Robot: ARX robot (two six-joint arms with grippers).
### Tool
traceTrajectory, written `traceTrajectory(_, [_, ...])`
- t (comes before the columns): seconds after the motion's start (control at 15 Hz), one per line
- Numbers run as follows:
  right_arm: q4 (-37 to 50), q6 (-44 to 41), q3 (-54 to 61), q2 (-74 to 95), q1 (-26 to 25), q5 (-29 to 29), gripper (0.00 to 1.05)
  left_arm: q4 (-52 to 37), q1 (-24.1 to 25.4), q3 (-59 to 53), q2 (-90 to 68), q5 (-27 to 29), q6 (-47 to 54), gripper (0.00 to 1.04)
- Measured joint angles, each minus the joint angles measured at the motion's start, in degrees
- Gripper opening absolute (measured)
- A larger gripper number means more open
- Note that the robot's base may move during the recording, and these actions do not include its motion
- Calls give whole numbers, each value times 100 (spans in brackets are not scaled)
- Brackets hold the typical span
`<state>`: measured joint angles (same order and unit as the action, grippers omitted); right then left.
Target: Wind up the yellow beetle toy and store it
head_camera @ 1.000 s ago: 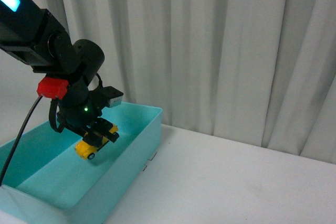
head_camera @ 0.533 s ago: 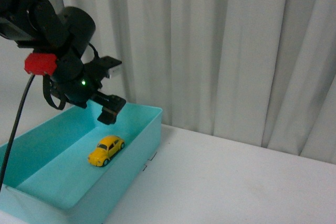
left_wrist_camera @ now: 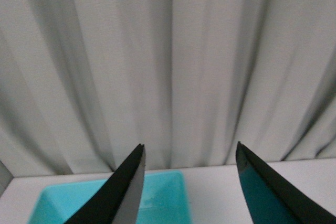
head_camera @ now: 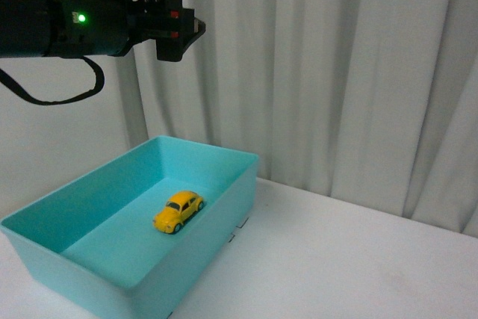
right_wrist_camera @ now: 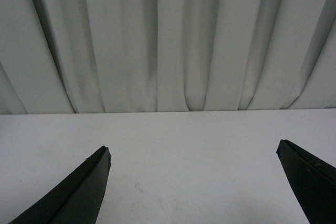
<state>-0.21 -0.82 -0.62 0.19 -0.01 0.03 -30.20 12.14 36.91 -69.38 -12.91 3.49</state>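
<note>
- Front view: You see a pale turquoise plastic bin (head_camera: 211,147) standing on a white table (head_camera: 358,259), with a grey-white pleated curtain (head_camera: 336,72) hanging behind.
- Front view: The yellow toy car (head_camera: 178,211) sits upright on its wheels on the floor of the bin. It is turned at an angle to the walls and touches none of them. Nothing is holding it.
- Front view: Your left arm (head_camera: 45,16) reaches in from the upper left, black and level, high above the bin. A small green light (head_camera: 81,18) glows on it, and a black cable (head_camera: 45,98) loops beneath it.
- Front view: The left gripper (head_camera: 187,31) points toward the curtain, well apart from the car. From this angle you cannot tell how far its fingers are spread.
- Left wrist view: Two black fingers (left_wrist_camera: 128,192) rise from the lower edge with a clear gap between them and only curtain, bin and table showing in that gap. The left gripper is spread and carries nothing.
- Left wrist view: A far corner of the bin shows low down beside one finger, with the table next to it. The car is not visible here.
- Right wrist view: The right gripper (right_wrist_camera: 193,145) shows as two black fingertips at the lower corners, spread very wide, with nothing between them.
- Right wrist view: Bare white table lies beyond the fingertips, meeting the curtain further back.
</note>
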Motion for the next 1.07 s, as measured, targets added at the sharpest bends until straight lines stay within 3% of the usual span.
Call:
traceTrajectory(0.07, [-2,0,0,0,0,0,98,251,-125,-409,713,111,-144,43])
traceTrajectory(0.27, [-2,0,0,0,0,0,98,-85,-389,-1456,1692,485,-291,6])
traceTrajectory(0.33, [-2,0,0,0,0,0,98,-109,-496,-1790,1834,560,-315,2])
traceTrajectory(0.6, [-2,0,0,0,0,0,98,-155,-776,-2544,2605,876,-323,2])
traceTrajectory(0.73, [0,0,0,0,0,-4,98,-57,-1257,-2835,2968,1213,-323,2])
traceTrajectory(1.07, [-2,0,0,0,0,-2,98,387,-1211,-3272,3842,1294,-328,2])
